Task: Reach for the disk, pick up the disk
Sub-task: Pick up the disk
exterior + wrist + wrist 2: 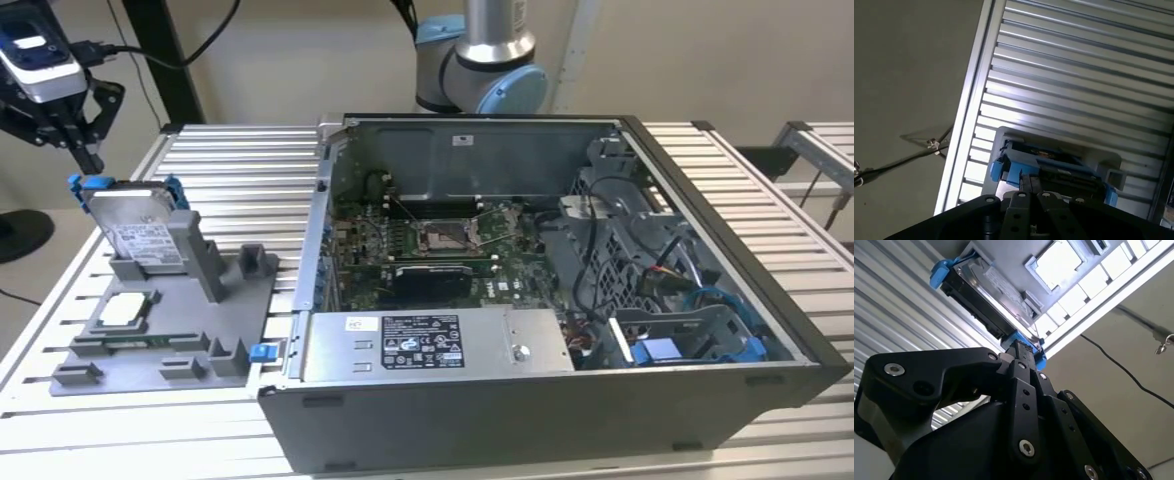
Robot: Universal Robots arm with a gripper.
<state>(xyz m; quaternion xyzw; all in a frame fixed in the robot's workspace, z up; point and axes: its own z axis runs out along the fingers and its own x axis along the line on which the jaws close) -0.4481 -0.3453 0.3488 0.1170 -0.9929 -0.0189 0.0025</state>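
Disk (140, 235) upright in grey holder (200, 300) on table (214, 140) — top edge exposed for overhead grasp. Claw (88, 160) pinched closed, tips at blue rail (1040, 358) — actual grip unconfirmed.

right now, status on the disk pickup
gripper at upper end of the disk, contact unclear. disk standing in grey holder, not lifted. nothing in the way.
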